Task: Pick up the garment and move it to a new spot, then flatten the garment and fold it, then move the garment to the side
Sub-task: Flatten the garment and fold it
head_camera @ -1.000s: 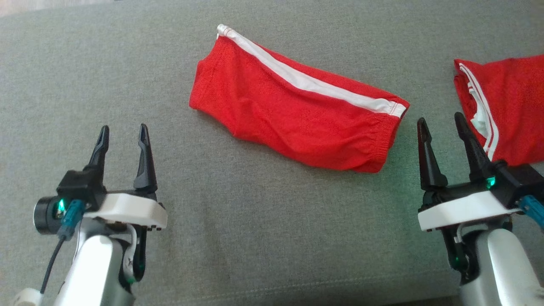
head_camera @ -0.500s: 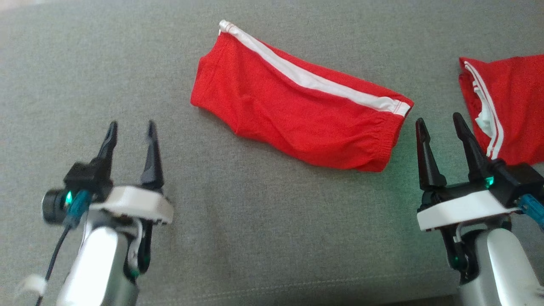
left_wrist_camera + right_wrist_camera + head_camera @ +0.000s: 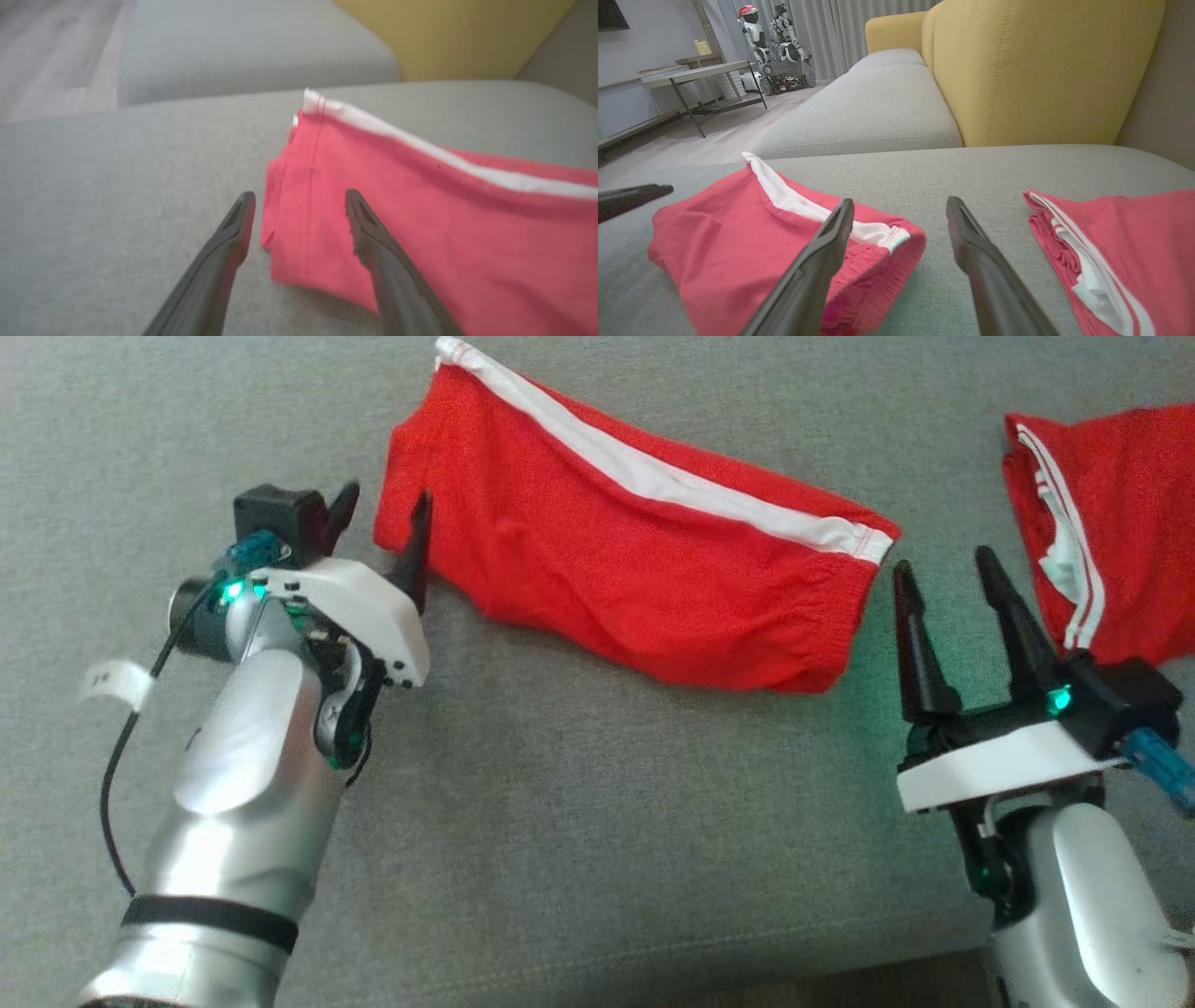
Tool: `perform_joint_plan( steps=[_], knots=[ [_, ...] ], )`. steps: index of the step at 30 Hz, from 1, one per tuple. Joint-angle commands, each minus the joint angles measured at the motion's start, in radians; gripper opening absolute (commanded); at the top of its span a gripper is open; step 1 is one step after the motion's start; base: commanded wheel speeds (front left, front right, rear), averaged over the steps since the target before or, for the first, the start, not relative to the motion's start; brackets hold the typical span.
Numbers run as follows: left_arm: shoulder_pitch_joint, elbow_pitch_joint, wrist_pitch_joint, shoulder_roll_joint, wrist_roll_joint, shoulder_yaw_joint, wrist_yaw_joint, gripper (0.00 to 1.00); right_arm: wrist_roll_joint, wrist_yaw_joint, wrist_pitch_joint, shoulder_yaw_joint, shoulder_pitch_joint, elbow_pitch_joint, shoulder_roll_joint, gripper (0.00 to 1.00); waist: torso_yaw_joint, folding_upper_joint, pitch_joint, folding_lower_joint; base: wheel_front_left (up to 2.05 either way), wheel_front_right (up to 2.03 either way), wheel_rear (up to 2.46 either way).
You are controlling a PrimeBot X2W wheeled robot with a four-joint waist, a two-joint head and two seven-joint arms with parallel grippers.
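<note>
A folded red garment [image 3: 635, 551] with a white stripe lies slanted on the grey cushion [image 3: 579, 821]. My left gripper [image 3: 386, 497] is open at the garment's left end, its right finger over the red cloth. In the left wrist view the garment's [image 3: 420, 210] left hem lies between the spread fingers of this gripper [image 3: 300, 195]. My right gripper [image 3: 943, 563] stands open just right of the elastic waistband end, apart from it. The right wrist view shows that gripper [image 3: 901, 201] open, with the garment [image 3: 738, 233] reaching behind its left finger and its elastic end showing between the fingers.
A second red garment [image 3: 1120, 523] with white stripes lies at the cushion's right, also in the right wrist view [image 3: 1125, 242]. A yellow sofa back [image 3: 1041, 70] rises behind. Another grey cushion [image 3: 868, 112], a low table [image 3: 691, 74] and the floor lie beyond.
My left arm has reached forward and to the right, from the bare cushion to the garment's left end. The head camera has shifted slightly. The right gripper has hardly moved.
</note>
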Motion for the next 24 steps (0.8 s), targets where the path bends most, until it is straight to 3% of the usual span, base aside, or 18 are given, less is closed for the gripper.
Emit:
perform_joint_plan(
  steps=[1, 9, 10, 11, 12, 17, 24],
  knots=[
    [-0.040, 0.001, 0.004, 0.022, -0.007, 0.029, -0.007, 1.00, 0.010, -0.001, -0.009, 0.027, -0.020, -0.027, 0.003, 1.00, -0.009, 0.0000, 0.006, 0.0000, 0.00, 0.00, 0.00],
    [-0.153, 0.295, 0.024, -0.001, -0.051, 0.031, -0.053, 1.00, 0.024, -0.001, -0.023, 0.033, -0.038, 0.003, 0.010, 1.00, -0.034, 0.0000, 0.020, 0.0000, 0.00, 0.00, 0.00],
    [-0.162, 0.316, 0.020, -0.004, -0.053, 0.029, -0.055, 0.52, 0.024, -0.001, -0.024, 0.031, -0.038, 0.004, 0.010, 1.00, -0.035, 0.0000, 0.021, 0.0000, 0.00, 0.00, 0.00],
    [-0.171, 0.336, 0.015, -0.006, -0.054, 0.027, -0.058, 0.18, 0.025, -0.001, -0.025, 0.029, -0.038, 0.006, 0.010, 1.00, -0.035, 0.0000, 0.022, 0.0000, 0.00, 0.00, 0.00],
    [-0.177, 0.356, 0.016, -0.010, -0.056, 0.024, -0.061, 0.00, 0.025, -0.001, -0.025, 0.028, -0.038, 0.008, 0.010, 1.00, -0.035, 0.0000, 0.022, 0.0000, 0.00, 0.00, 0.00],
    [-0.205, 0.421, -0.007, -0.022, -0.053, 0.001, -0.071, 0.00, 0.026, -0.001, -0.024, 0.027, -0.039, 0.011, 0.012, 1.00, -0.030, 0.0000, 0.020, 0.0000, 0.00, 0.00, 0.00],
    [-0.169, 0.443, -0.122, -0.030, -0.086, 0.026, -0.052, 0.00, 0.027, -0.001, -0.018, 0.015, -0.026, 0.014, 0.012, 1.00, -0.005, 0.0000, 0.000, 0.0000, 0.00, 0.00, 0.00]
  ],
)
